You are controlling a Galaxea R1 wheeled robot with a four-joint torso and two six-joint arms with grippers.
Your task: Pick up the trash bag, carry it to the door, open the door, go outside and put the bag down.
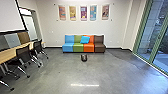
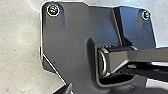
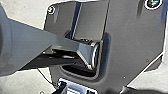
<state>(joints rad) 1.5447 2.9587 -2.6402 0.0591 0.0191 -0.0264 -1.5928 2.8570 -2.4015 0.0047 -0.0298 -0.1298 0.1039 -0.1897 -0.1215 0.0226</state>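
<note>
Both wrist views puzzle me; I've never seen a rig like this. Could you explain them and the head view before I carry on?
This is a wheeled robot with two arms. Each wrist camera looks at the robot's own wide dark plate and jointed bar. The head camera looks forward and down into the room: a colourful sofa with a blue cushion, a table and chairs on the left, green-framed glass on the right. On the floor before the sofa sits a small dark object, too unclear to name. Whether either gripper holds anything, I cannot tell.
</note>
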